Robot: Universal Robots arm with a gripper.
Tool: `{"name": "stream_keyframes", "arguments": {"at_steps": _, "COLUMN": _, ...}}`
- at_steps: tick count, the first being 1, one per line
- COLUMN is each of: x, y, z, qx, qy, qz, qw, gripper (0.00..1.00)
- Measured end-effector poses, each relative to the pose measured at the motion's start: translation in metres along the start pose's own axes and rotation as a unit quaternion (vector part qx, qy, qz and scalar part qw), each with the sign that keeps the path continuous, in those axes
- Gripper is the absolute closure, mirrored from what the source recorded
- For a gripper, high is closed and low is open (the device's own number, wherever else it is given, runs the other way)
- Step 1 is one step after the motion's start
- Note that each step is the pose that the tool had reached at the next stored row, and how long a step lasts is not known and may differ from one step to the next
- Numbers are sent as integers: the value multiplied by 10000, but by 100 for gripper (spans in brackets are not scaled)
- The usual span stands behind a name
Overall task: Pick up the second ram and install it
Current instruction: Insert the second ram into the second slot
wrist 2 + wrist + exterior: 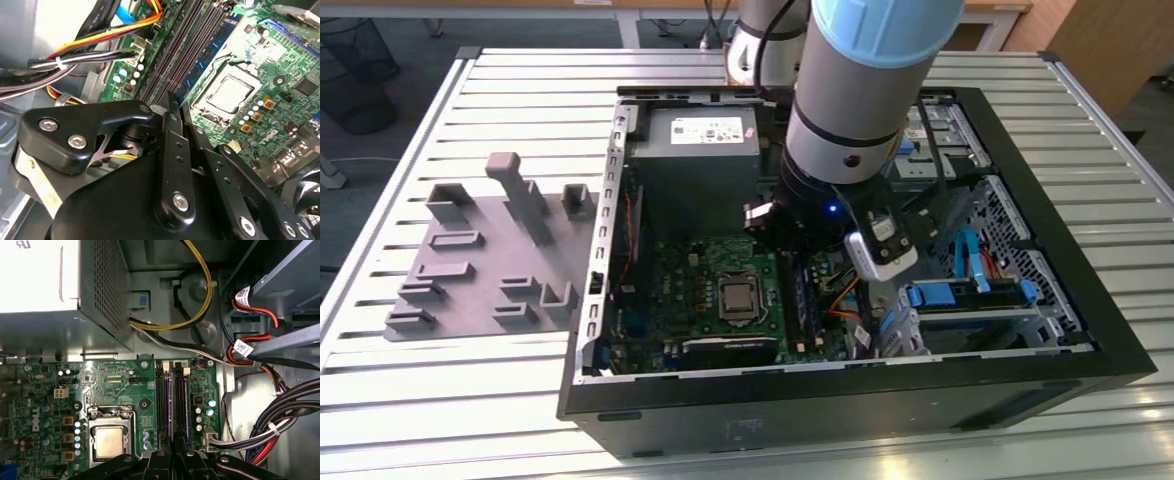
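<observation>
My gripper (171, 100) reaches down into the open computer case (1014, 375), over the long memory slots (162, 405) of the green motherboard (670, 290). Its two black fingers are almost shut. In both wrist views the fingertips (175, 454) sit right at the near end of the slots. A thin dark strip stands edge-on in the slot under the tips and looks like the second ram (173, 405), also seen as a dark stick (803, 300) in the exterior view. I cannot tell whether the tips touch it.
The grey holder plate (487, 270) with its upright blocks lies outside the case at the exterior view's left. The processor socket (109, 440) is beside the slots. Bundled cables (270, 435) and the power supply (696, 150) crowd the case. Drive bays (974, 300) sit at the right.
</observation>
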State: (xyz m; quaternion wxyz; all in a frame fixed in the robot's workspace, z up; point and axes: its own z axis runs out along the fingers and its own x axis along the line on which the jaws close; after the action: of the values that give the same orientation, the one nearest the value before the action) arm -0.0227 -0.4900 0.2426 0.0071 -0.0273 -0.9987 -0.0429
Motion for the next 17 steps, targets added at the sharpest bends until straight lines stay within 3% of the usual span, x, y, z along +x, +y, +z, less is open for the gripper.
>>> {"name": "stream_keyframes", "arguments": {"at_steps": 6, "x": -2, "y": -18, "z": 46, "qx": -1, "qy": -1, "qz": 8, "qw": 10000, "gripper": 86}}
{"name": "stream_keyframes", "arguments": {"at_steps": 10, "x": 40, "y": -24, "z": 91, "qx": -1, "qy": -3, "qz": 34, "qw": 10000, "gripper": 86}}
{"name": "stream_keyframes", "arguments": {"at_steps": 17, "x": 56, "y": -26, "z": 101, "qx": -2, "qy": -5, "qz": 55, "qw": 10000, "gripper": 86}}
